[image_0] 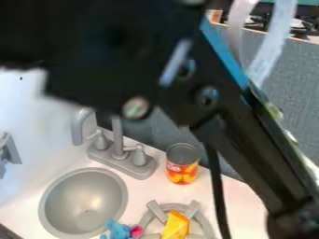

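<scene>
Risk of a topple for the red-and-orange can (183, 163), upright between gray faucet (118, 140) and burner (157, 211), from any swing of the black cable (217, 196) hanging close by; possible knock to the yellow wedge (177, 226) atop the burner from a low sweep. Black arm (246, 154) angled from upper left down to lower right, end effector's grip impossible to tell.

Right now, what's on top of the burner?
An orange-yellow wedge lies on the grey burner; two upper prongs show on either side of it. The surface directly under the wedge is covered, and the burner's lower edge is out of frame.
</scene>
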Tool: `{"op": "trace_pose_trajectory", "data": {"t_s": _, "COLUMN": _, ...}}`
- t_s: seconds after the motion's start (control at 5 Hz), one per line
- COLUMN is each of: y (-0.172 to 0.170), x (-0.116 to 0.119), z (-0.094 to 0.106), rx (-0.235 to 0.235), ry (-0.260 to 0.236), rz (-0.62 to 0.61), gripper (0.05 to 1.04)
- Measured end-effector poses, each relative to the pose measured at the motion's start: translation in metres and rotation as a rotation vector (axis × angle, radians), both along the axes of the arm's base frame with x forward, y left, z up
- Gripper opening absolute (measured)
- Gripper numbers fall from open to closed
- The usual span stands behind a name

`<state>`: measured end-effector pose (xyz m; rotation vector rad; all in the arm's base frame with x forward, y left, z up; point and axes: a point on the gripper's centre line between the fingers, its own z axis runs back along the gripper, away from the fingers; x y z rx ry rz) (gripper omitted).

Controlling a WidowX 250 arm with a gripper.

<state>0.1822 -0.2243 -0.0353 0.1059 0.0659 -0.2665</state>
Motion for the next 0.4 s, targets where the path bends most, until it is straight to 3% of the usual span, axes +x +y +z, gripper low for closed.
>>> {"op": "trace_pose_trajectory", "data": {"t_s": 0.2, "y": -0.039, "x": -0.008, "z": 0.007, "rx": -0.108, "ry": -0.001, "rz": -0.116, "gripper": 0.109}}
{"op": "trace_pose_trajectory", "data": {"t_s": 0.4, "y": -0.053, "x": -0.007, "z": -0.008, "rx": -0.147, "ry": 0.025, "rz": -0.160, "gripper": 0.109}}
